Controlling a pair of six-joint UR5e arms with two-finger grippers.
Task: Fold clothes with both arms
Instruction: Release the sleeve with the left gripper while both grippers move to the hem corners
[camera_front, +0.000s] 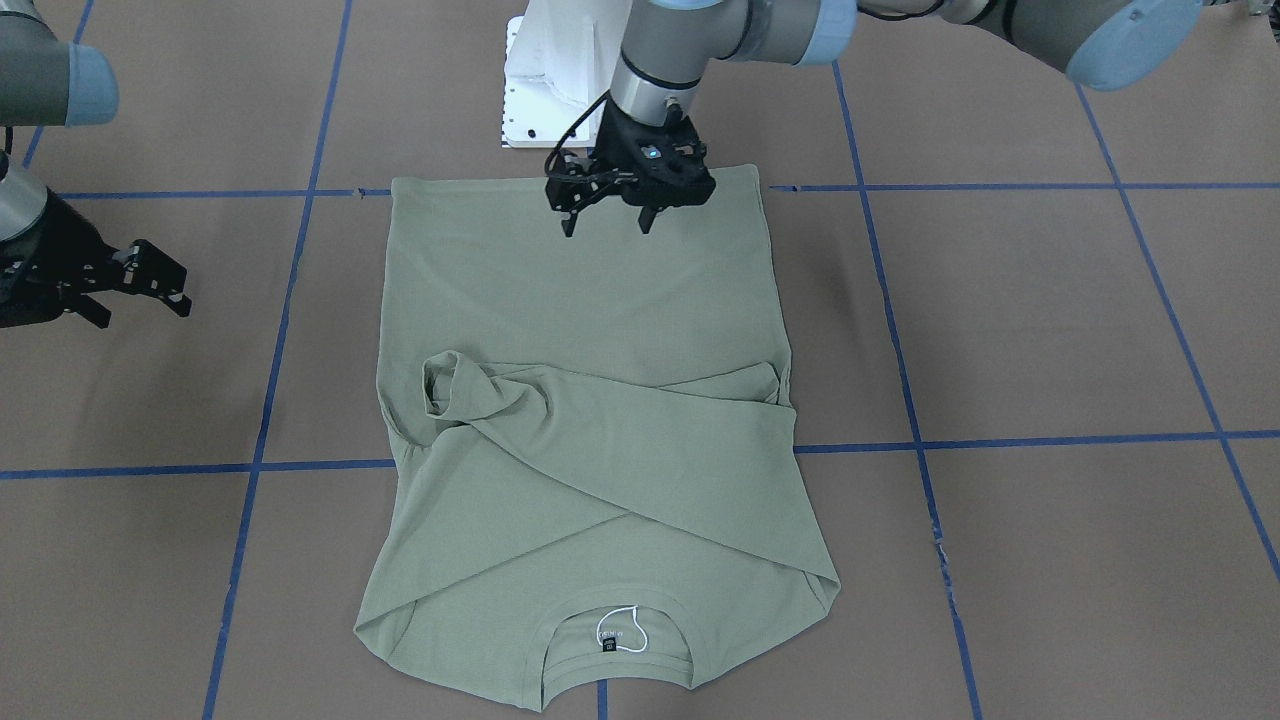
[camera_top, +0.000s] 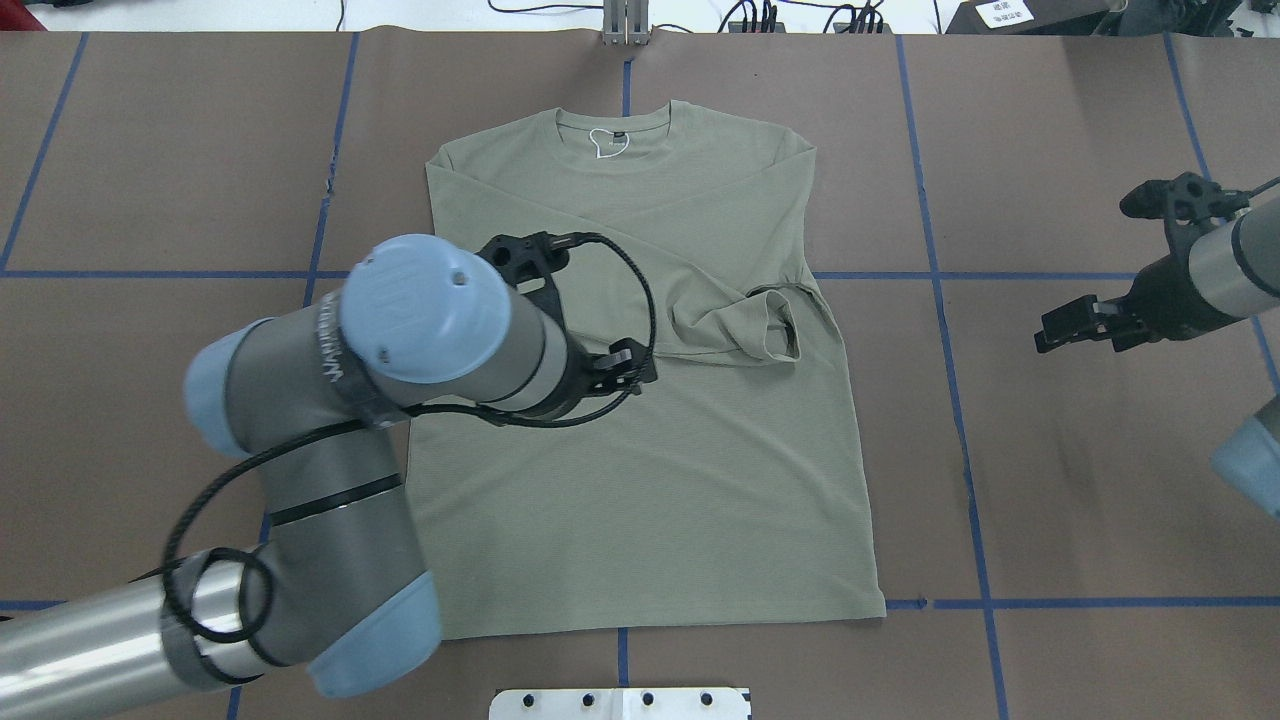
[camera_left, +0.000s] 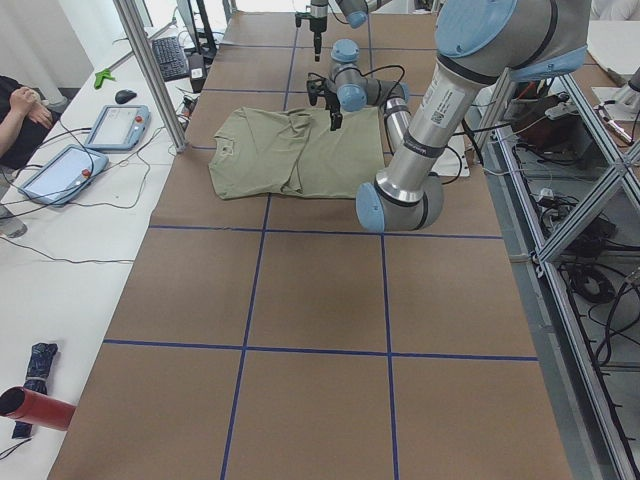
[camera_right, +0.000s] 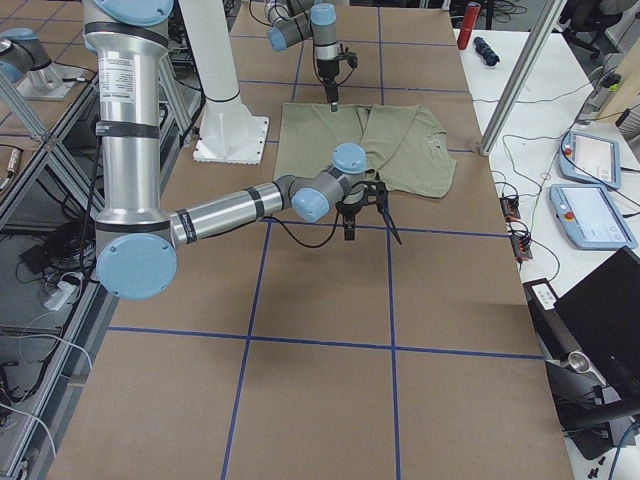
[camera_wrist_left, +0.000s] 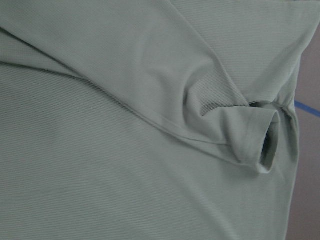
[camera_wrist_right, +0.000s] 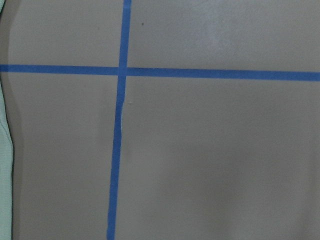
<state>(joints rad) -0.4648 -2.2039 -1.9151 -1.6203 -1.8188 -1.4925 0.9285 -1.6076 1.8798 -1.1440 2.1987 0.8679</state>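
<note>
Shirt (camera_front: 600, 320) collar nearest, sleeves crossed; left hand (camera_front: 606, 230) partly hides its hem, spread empty; right hand (camera_front: 145, 300), edge-cropped, likewise.

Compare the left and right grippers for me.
The left gripper hangs over the shirt; the right gripper hangs over bare table beside it. The left gripper sits centrally, near the pedestal base; the right gripper is far out to the side. Both are open and hold nothing.
</note>
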